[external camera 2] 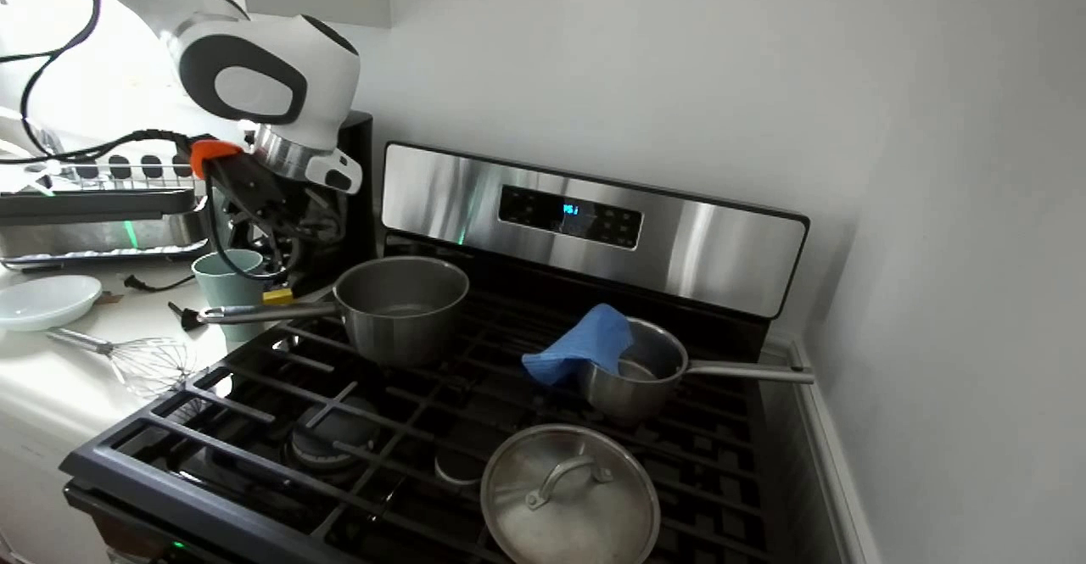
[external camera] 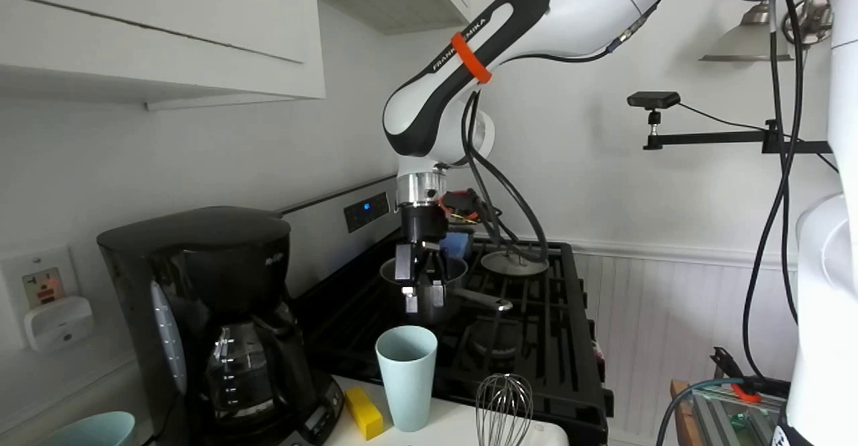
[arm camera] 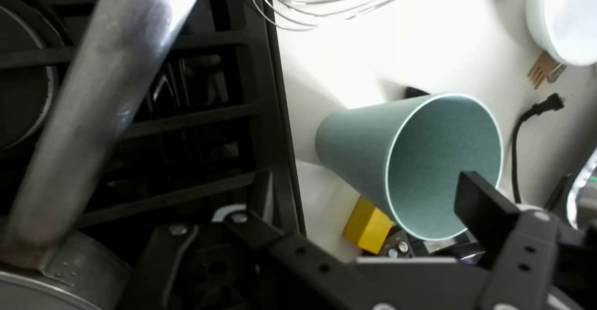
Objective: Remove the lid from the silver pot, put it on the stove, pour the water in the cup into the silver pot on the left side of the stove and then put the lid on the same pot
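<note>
White counter (arm camera: 401,53): pale mint cup (external camera: 407,379), upright, flaring, contents unclear; gripper (external camera: 423,296) spread wide.

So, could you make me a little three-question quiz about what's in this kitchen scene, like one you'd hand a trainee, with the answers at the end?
1. Multiple choice: where does the round, silvery metal lid lie?
A) on the larger straight-sided steel pot
B) on the black, metal-grated stove
C) on the black coffee maker

2. True or false: the robot's black two-fingered gripper is open and holds nothing.

3. Fill in the missing word: the tall, plain, pale mint tumbler stands on the white (blank).

Key:
1. B
2. True
3. counter
</note>
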